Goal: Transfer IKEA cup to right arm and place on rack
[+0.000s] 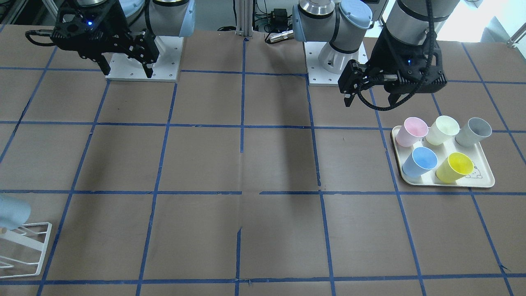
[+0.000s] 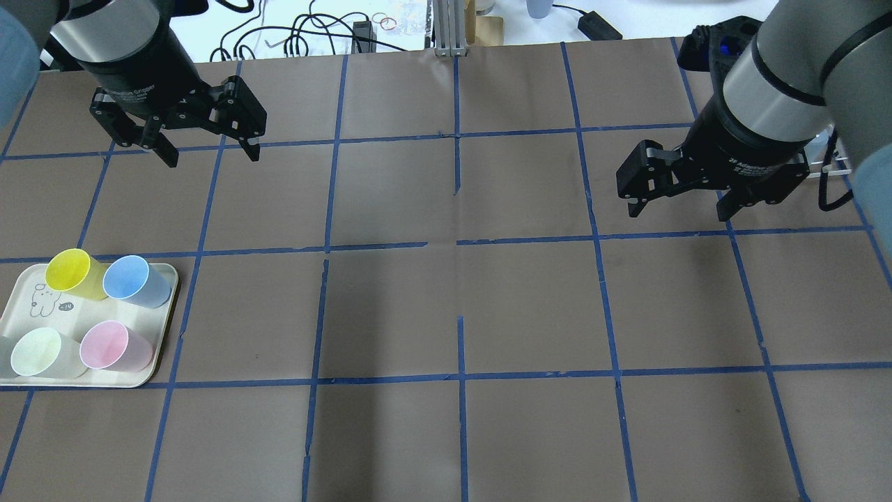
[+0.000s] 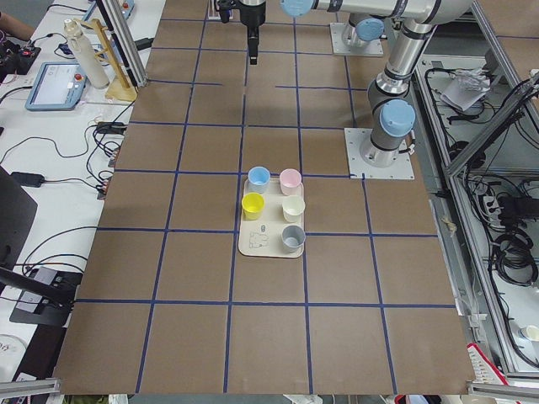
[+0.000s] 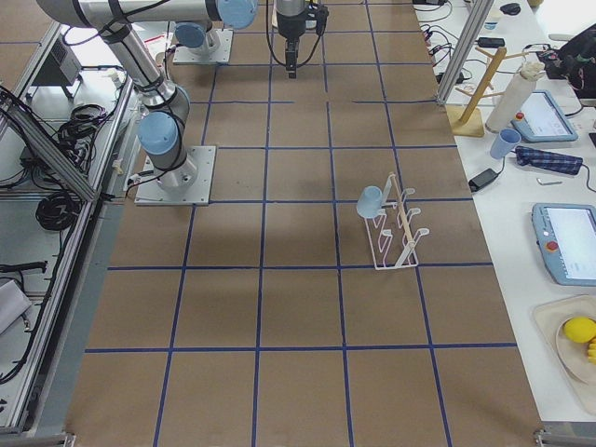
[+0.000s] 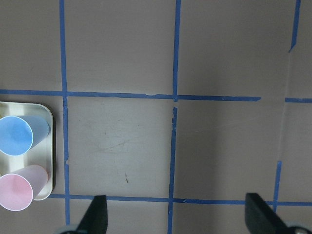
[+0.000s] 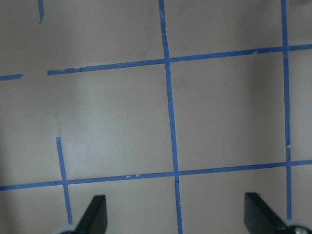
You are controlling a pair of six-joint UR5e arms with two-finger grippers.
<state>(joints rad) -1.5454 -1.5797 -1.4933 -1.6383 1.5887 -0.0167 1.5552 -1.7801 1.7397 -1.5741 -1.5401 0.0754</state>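
Observation:
The pale powder-blue IKEA cup [image 4: 371,199] sits tilted on a rod at one end of the white wire rack [image 4: 398,233]. In the front-facing view the cup [image 1: 12,211] and rack [image 1: 28,242] are cut off by the left edge. My right gripper [image 2: 679,209] is open and empty, hovering above the table well away from the rack; it also shows in the front-facing view [image 1: 127,70]. My left gripper [image 2: 212,156] is open and empty, hovering beyond the tray; it also shows in the front-facing view [image 1: 370,100]. The right wrist view shows only open fingers over bare table; the left one also shows the tray's edge with the blue and pink cups.
A cream tray [image 2: 21,378] on my left holds several cups: a deeper blue one [image 2: 136,280], yellow [image 2: 73,272], pink [image 2: 111,345], pale yellow-green [image 2: 38,352] and grey [image 1: 474,131]. The white arm base plates [image 1: 144,61] stand at the table's back edge.

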